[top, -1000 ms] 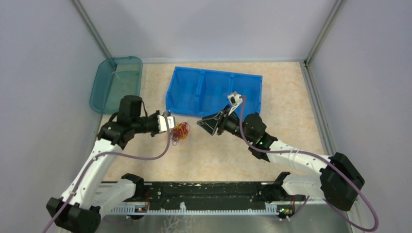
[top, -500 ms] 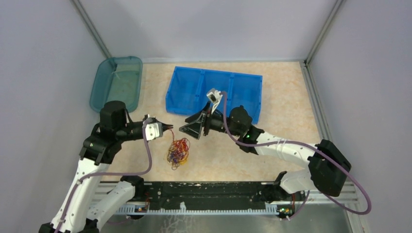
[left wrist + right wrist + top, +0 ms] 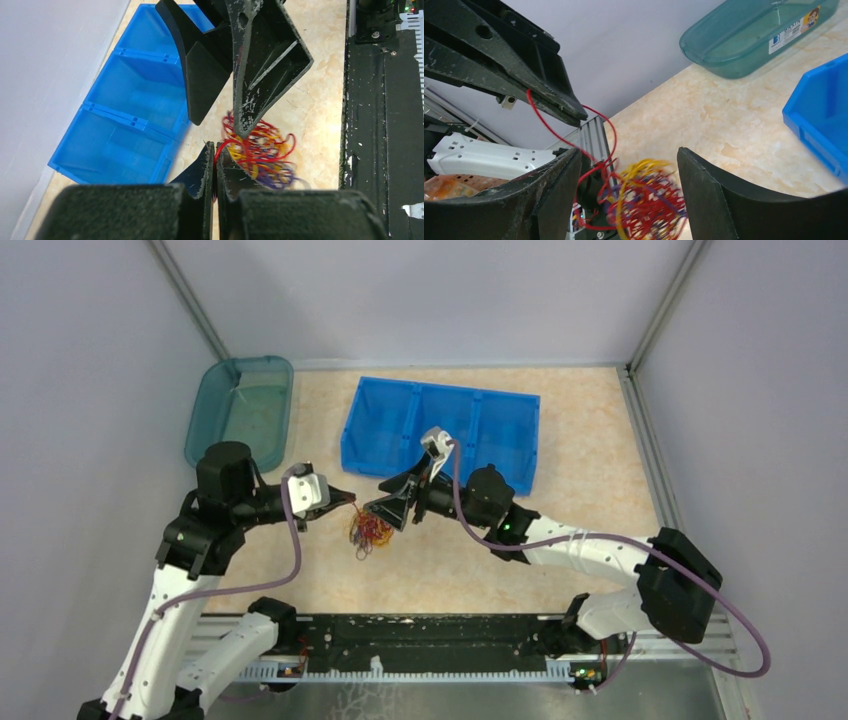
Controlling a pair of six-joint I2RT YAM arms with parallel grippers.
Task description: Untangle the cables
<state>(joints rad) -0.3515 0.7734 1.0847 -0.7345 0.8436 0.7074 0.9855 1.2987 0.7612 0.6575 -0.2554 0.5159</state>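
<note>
The left gripper (image 3: 348, 502) is closed on one red strand (image 3: 229, 142); the cables (image 3: 369, 531) bunch just below it. The right gripper (image 3: 386, 512) stands open around them. Next, I think, it must pinch another strand and pull away.

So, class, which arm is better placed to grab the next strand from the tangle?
Right. The right gripper is open, with the cables just ahead between its fingers. The left gripper is already shut on a red wire, so it has no free grip.
</note>
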